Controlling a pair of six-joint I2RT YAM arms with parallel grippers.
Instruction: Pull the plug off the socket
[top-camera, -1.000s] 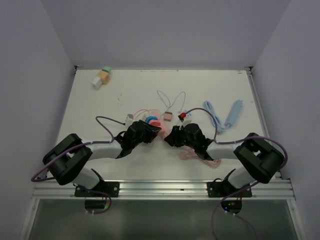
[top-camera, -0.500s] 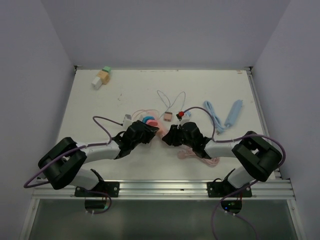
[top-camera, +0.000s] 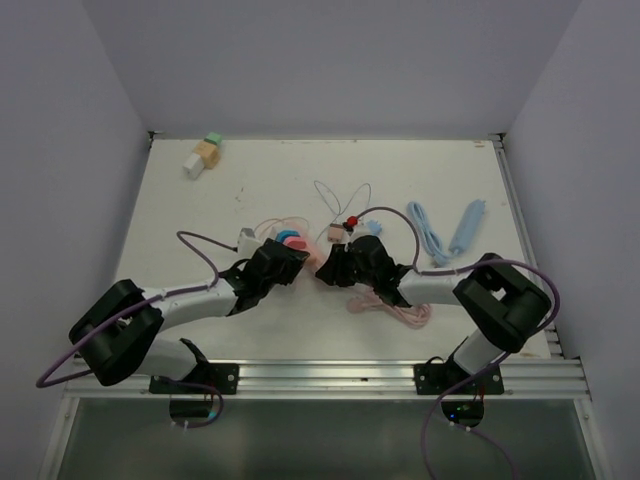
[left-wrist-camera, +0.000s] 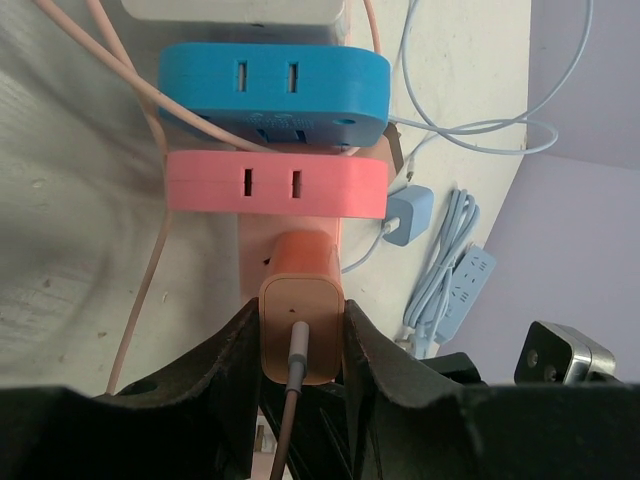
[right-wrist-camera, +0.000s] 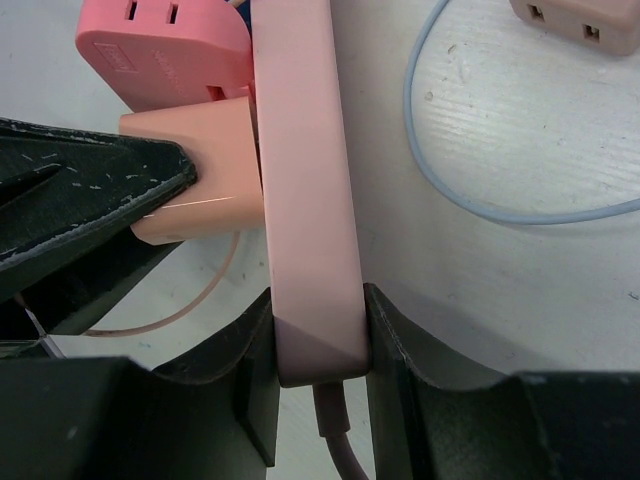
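The left end effector (left-wrist-camera: 300, 335) is clamped narrow on the orange plug (left-wrist-camera: 300, 265). The plug is still seated in the side of the pink power strip (right-wrist-camera: 300, 180), just beside a pink adapter (left-wrist-camera: 275, 183) and a blue adapter (left-wrist-camera: 275, 80). The right end effector (right-wrist-camera: 318, 335) pinches the strip's cable end on the table (top-camera: 180, 210).

White counter (top-camera: 270, 180), scuffed. Far-left cnr: small blocks (top-camera: 203, 155). Right side: lt-blue cable (top-camera: 427, 228) just beside lt-blue power strip (top-camera: 468, 224). Centre: pink socket strip (right-wrist-camera: 300, 180), w/ thin pale wire (right-wrist-camera: 407, 100) looping near it. Twd near edge: pink cord (top-camera: 395, 308) in a loose heap.
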